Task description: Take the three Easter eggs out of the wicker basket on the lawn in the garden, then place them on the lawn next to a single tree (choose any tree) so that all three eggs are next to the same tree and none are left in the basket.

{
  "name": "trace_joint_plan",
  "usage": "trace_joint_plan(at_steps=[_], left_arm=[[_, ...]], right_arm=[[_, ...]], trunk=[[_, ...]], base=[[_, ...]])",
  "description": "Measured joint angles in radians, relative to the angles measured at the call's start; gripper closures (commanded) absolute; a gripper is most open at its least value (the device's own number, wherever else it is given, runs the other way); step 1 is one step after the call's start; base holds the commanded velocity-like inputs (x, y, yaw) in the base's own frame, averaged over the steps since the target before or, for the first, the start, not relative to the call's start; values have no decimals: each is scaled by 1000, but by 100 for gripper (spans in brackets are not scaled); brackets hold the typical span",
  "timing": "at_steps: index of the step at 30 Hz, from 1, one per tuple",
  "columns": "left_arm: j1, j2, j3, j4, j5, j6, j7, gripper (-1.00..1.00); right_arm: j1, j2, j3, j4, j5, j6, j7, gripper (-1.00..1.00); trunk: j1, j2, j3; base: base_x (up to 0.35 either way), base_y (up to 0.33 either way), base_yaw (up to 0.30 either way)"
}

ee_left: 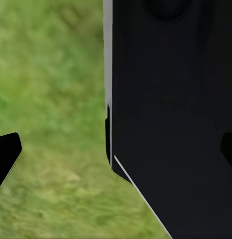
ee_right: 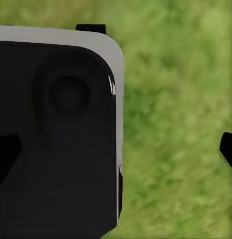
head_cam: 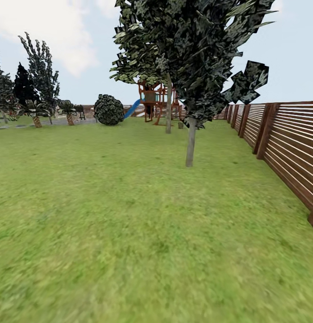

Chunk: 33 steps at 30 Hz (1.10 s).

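Grass fills the lawn (head_cam: 129, 224) of the garden under a pale sky. Both wrist views look down on it: the left gripper (ee_left: 116, 149) and right gripper (ee_right: 116, 149) each show two dark fingertips spread wide with nothing between them, beside a black part of the robot's body (ee_left: 170, 124). Ahead stand two dark-leaved trees (head_cam: 190, 143), a round bush (head_cam: 108, 110), a play tower (head_cam: 152, 101) with a blue slide, and a slatted fence (head_cam: 282, 148) along the right.

Black, smooth-faced body panel (ee_right: 56, 149) with pale grey rounded edging, a shallow round recess, black pointed jaws.
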Motion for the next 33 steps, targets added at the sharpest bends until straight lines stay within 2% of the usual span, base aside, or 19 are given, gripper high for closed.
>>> trace_joint_plan(at_steps=[12, 33], left_arm=[[0, 0, 0, 0, 0, 0, 0, -100], [0, -1, 0, 0, 0, 0, 0, -100]], right_arm=[[0, 0, 0, 0, 0, 0, 0, -100], [0, 0, 0, 0, 1, 0, -1, -100]], trunk=[[0, 0, 0], [0, 0, 0]], base=[[330, 0, 20], [330, 0, 240]])
